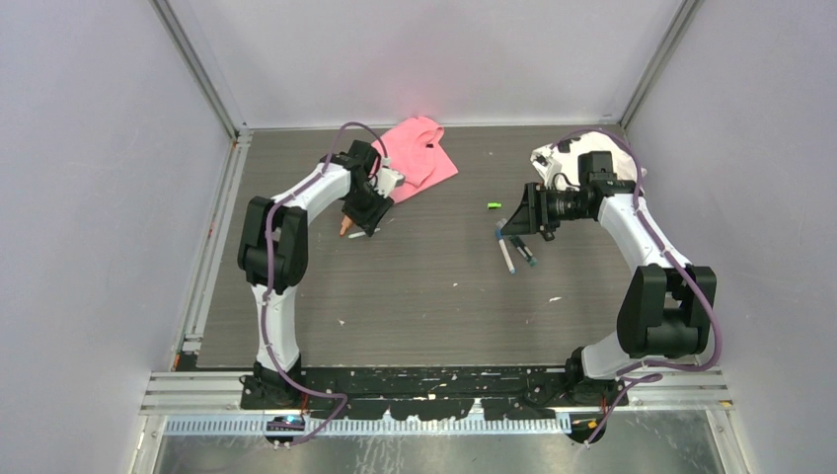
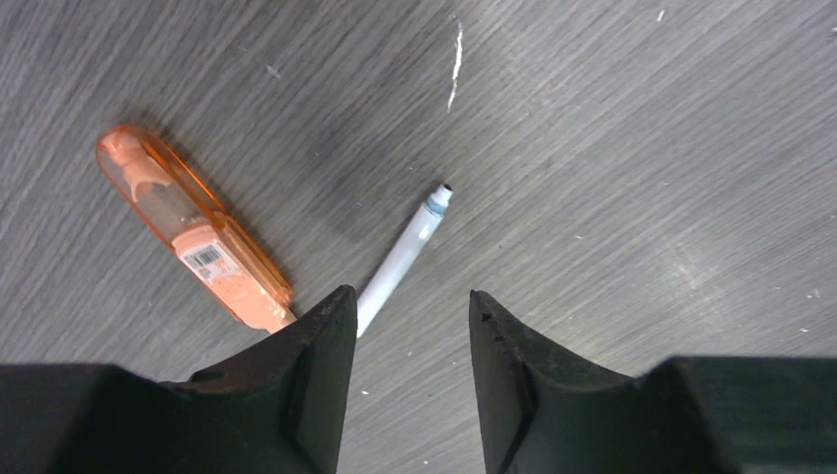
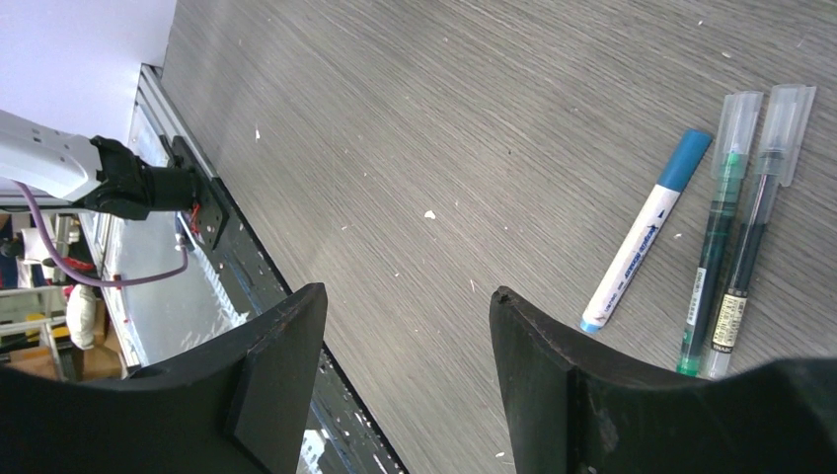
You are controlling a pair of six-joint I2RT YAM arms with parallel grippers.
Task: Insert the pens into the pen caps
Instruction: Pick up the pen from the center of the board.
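Three pens (image 3: 711, 257) lie side by side just before a cap (image 1: 493, 205), a cloth (image 1: 419, 153) further behind-left.

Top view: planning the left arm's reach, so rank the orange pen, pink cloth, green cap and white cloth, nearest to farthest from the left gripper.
1. Orange pen, beside the left gripper.
2. Pink cloth, farther back, right.
3. Green cap, mid-table.
4. White cloth, far right.
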